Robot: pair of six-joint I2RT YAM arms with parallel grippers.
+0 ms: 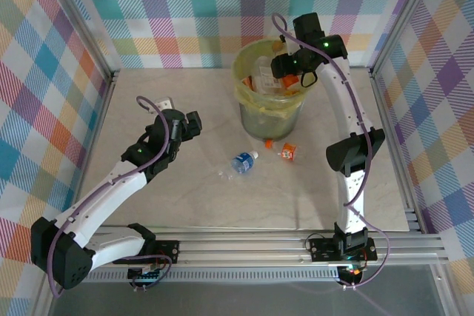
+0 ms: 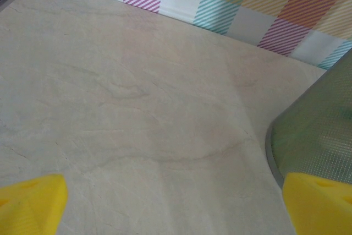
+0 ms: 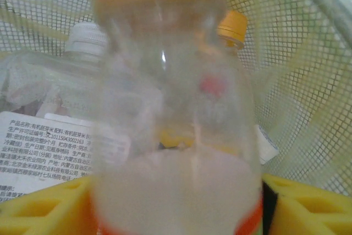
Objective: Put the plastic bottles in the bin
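The bin, a pale green mesh bucket with a yellowish bag liner, stands at the back middle of the table and holds several plastic bottles. My right gripper hangs over its opening. Up close, a blurred clear bottle with an orange band stands between the yellow fingers of the right gripper, with a dark gap beside the right one. A blue-labelled bottle and an orange-labelled bottle lie on the table in front of the bin. My left gripper is open and empty, left of the bin.
Inside the bin lie a white-capped bottle and an orange-capped one against the mesh wall. The bin's base sits just right of my left gripper. Checked walls and metal rails close in the table.
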